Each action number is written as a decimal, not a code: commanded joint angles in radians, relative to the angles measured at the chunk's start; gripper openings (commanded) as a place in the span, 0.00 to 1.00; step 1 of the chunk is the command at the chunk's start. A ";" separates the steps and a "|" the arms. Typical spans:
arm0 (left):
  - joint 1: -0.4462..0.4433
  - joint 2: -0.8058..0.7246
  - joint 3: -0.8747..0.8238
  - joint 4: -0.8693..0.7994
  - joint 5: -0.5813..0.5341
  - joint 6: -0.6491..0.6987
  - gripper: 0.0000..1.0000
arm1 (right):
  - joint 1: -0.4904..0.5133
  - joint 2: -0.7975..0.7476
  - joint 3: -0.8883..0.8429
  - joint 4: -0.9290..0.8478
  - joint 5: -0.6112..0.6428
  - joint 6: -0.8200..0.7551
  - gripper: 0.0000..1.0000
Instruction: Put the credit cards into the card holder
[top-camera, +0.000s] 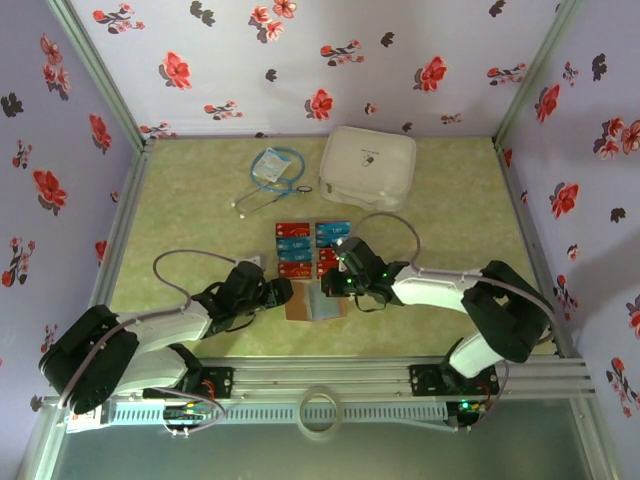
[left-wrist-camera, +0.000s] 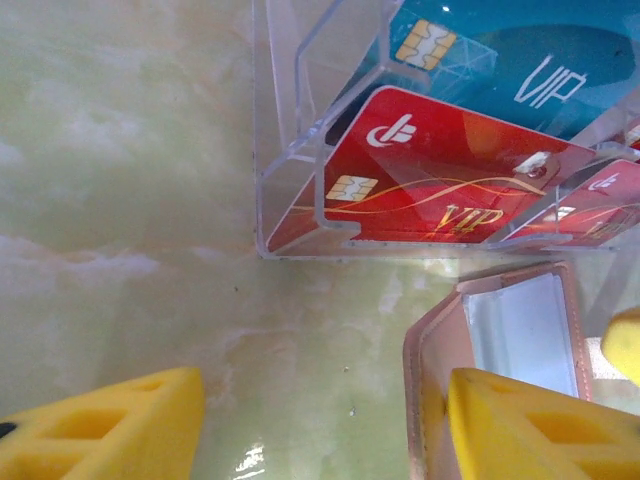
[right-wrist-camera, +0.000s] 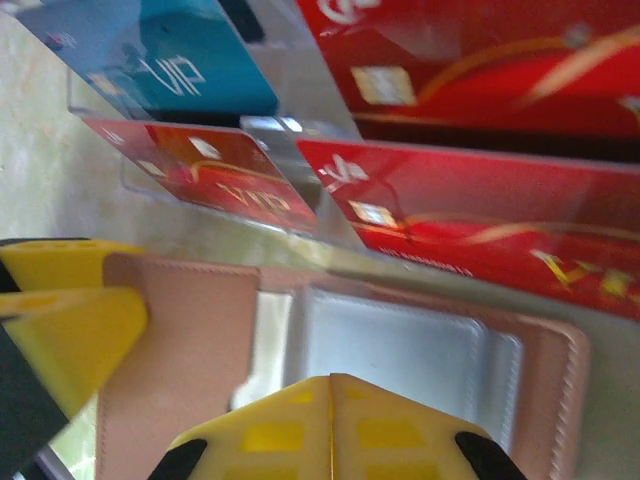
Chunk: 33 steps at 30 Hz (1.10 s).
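Shut right pincer (right-wrist-camera: 332, 385) sits over the open card holder (right-wrist-camera: 400, 345); pin it flat. Left pincer (left-wrist-camera: 325, 400) gapes, cards (left-wrist-camera: 430, 190) just ahead.

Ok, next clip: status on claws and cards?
Left claw open at the card holder. Right claw shut over it, no card held. Credit cards sit in the clear rack, close behind.

Glossy plastic red and blue credit cards (left-wrist-camera: 430, 190), clear smooth acrylic rack (left-wrist-camera: 290, 100), matt tan leather-look card holder (right-wrist-camera: 190, 340), shiny marbled worktop (left-wrist-camera: 120, 200).
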<state>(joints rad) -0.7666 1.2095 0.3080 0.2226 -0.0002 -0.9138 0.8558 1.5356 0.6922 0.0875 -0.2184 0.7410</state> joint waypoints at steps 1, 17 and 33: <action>0.012 0.000 0.008 -0.052 -0.045 0.027 0.68 | 0.008 0.044 0.040 0.036 -0.019 -0.017 0.07; 0.030 -0.041 -0.040 -0.048 -0.050 0.021 0.60 | 0.026 0.236 0.182 0.092 -0.018 -0.009 0.03; 0.038 -0.047 -0.054 -0.043 -0.053 0.027 0.58 | -0.052 0.362 0.346 0.107 0.100 -0.022 0.00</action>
<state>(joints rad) -0.7410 1.1713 0.2775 0.2089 -0.0265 -0.9089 0.8383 1.8694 0.9871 0.1837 -0.1734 0.7395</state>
